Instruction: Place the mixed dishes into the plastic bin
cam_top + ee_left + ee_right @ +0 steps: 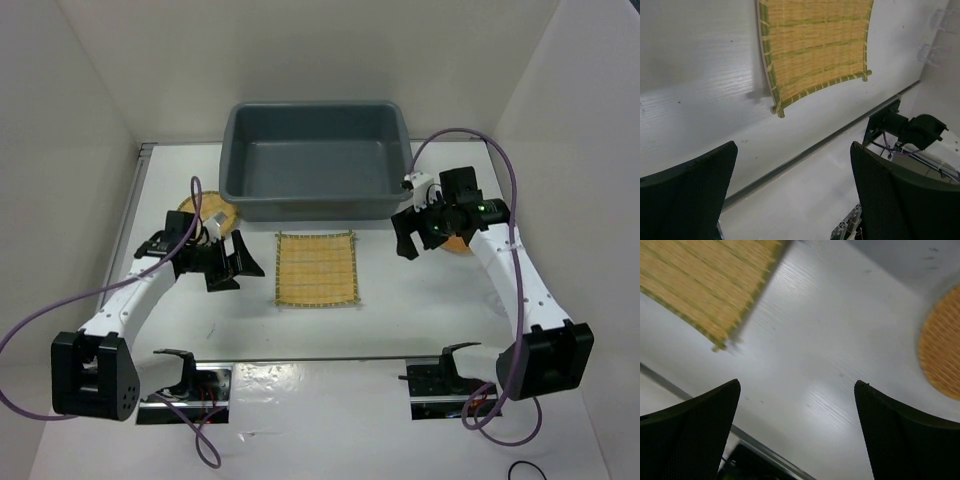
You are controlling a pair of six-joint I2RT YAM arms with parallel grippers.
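Note:
The square yellow slatted mat [316, 270] lies flat on the table in front of the dark grey plastic bin [240, 180], which looks empty. The mat also shows in the left wrist view [815, 45] and the right wrist view [700, 285]. My left gripper [237, 268] is open and empty just left of the mat, well above the table [794, 150]. The yellow dark-rimmed disc [205, 212] lies behind the left wrist, partly hidden. My right gripper [412, 240] is open and empty [797, 385], right of the mat. The orange-brown disc [940, 360] lies under the right arm [458, 244]. Faint clear glasses [932, 50] stand far right.
White walls close in the table on the left, back and right. A metal rail [300, 357] runs across the near side, with two black mounts [440, 375] along it. Purple cables loop off both arms.

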